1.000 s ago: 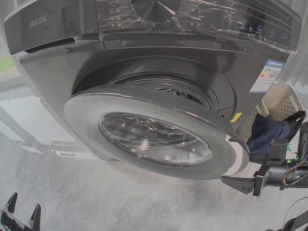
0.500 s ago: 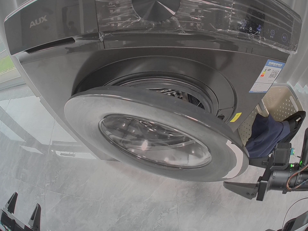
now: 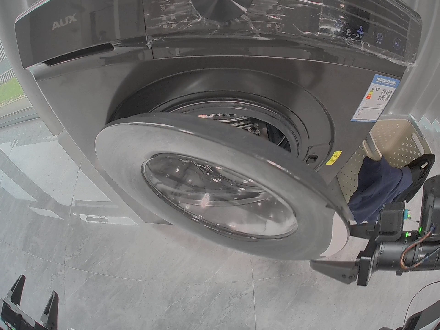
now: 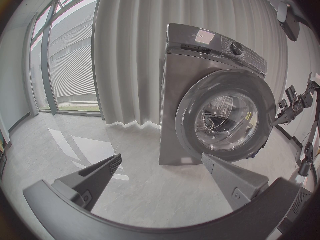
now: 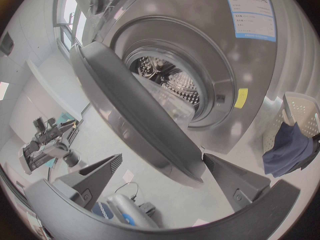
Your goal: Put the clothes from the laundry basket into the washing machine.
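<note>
Now the step in hand looks like getting the door (image 3: 123, 147) of the washing machine (image 3: 256, 76) out of the way, and it stands only part open, its glass hanging across much of the drum (image 5: 166, 74). The right gripper (image 5: 161, 159) is spread wide with the door's free edge sitting between its fingers (image 5: 233, 177); one fingertip is just beside the rim, though contact is hard to call. To do this well, I'd say push along the door's own arc from the hinge, steady and low on the rim, so the tip doesn't slide off that smooth curved metal. The clothes are not in anyone's grasp: a navy garment (image 3: 378, 184) drapes over the near rim of the laundry basket (image 3: 403, 136), just beyond the machine's right corner and near the right arm. The left gripper (image 4: 160, 158) hangs wide apart and empty, well away over the floor.
</note>
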You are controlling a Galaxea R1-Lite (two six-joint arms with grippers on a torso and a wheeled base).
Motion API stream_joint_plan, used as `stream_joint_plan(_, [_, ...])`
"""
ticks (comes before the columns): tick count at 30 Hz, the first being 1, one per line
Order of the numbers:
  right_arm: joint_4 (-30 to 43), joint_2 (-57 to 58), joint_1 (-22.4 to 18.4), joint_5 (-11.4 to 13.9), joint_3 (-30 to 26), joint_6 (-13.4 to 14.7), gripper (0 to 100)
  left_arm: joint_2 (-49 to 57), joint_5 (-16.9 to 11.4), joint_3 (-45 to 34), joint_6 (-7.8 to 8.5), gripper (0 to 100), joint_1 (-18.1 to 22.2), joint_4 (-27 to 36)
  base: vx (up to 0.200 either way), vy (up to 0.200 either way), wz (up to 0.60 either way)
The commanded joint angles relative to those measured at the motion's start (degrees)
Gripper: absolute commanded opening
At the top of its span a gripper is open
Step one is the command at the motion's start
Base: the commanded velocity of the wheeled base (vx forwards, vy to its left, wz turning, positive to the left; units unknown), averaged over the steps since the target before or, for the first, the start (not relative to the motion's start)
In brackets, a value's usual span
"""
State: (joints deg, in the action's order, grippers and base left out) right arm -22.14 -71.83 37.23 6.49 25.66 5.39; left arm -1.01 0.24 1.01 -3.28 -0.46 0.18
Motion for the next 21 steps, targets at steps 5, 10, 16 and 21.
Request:
stream_joint_plan(5, [0.0, 3.9, 1.4, -0.1, -4.7, 0.1, 100, 0.9, 0.0, -1.0, 0.03, 100, -0.1, 0.0, 0.0, 0.0, 0.0])
stream_joint_plan(10, [0.6, 6.9, 0.6, -0.7, -11.2, 0.1, 100, 0.9, 0.0, -1.0, 0.03, 100, 0.0, 0.1, 0.0, 0.0, 0.0])
stream_joint_plan(16, [0.6, 8.9, -4.6, -0.9, -17.0, -0.2, 100, 0.9, 0.0, -1.0, 0.03, 100, 0.0, 0.0, 0.0, 0.0, 0.0])
stream_joint_plan(21, [0.0, 5.3, -12.2, -0.5, -12.5, -0.2, 100, 0.9, 0.0, -1.0, 0.03, 100, 0.0, 0.0, 0.0, 0.0, 0.0])
